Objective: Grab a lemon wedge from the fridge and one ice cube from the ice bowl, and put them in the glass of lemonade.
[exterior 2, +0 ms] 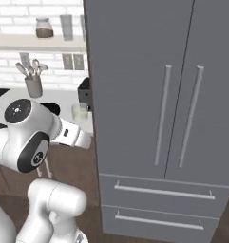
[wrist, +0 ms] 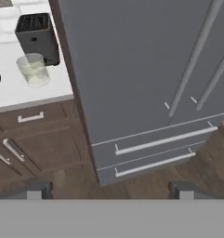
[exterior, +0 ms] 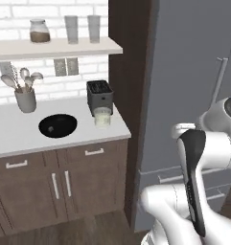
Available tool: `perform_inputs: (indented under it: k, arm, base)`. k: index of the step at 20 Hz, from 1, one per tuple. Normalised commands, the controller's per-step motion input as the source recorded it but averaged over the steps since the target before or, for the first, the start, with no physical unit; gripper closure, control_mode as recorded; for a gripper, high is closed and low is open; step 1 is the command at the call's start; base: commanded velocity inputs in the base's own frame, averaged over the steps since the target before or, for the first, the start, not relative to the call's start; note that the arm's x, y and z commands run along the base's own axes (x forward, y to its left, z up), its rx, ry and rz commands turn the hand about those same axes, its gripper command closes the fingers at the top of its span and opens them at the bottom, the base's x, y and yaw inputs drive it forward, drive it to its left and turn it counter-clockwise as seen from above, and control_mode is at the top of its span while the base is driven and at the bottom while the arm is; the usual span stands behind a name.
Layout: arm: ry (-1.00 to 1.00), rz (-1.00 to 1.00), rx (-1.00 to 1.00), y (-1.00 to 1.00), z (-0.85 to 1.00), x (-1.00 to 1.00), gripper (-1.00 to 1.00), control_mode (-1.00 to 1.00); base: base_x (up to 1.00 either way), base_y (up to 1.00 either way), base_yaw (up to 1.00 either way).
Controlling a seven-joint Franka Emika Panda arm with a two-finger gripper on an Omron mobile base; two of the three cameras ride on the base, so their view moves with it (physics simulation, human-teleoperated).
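On the white counter (exterior: 21,139) left of the fridge (exterior 2: 135,95) stand one ice bowl (exterior: 58,125), round and glossy black, one glass of lemonade (exterior: 102,117) just to its right, one dark toaster (exterior: 99,95) right behind the glass, and one grey utensil holder (exterior: 25,100) with spoons at the back left. The shelf (exterior: 54,47) above carries one jar (exterior: 40,30) and two tall narrow glasses (exterior: 71,28). The fridge has two shut doors, each with one long silvery bar handle (exterior 2: 162,114) whose long axis runs vertically, and two drawers (exterior 2: 158,192) below with horizontal bars. The glass of lemonade stands upright, mouth up. In the hand view the gripper (wrist: 111,190) is spread wide with nothing between its fingertips (wrist: 36,191), facing the fridge's lower front and the wooden floor (wrist: 141,183). No lemon wedge or ice cube can be made out.
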Motion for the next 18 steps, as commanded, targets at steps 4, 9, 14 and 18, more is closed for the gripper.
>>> perform_inputs:
  k: [4, 9, 14, 18]
  arm:
    - [0.00, 0.00, 0.00, 0.00, 0.00, 0.00, -1.00, 1.00]
    - [0.00, 0.00, 0.00, 0.00, 0.00, 0.00, -1.00, 1.00]
    - [0.00, 0.00, 0.00, 0.00, 0.00, 0.00, -1.00, 1.00]
    - [0.00, 0.00, 0.00, 0.00, 0.00, 0.00, -1.00, 1.00]
  base:
    - [-0.57, -0.92, 0.17]
    - [-0.71, -0.74, 0.14]
    - [-0.56, -0.74, 0.12]
    - [-0.23, -0.45, 0.07]
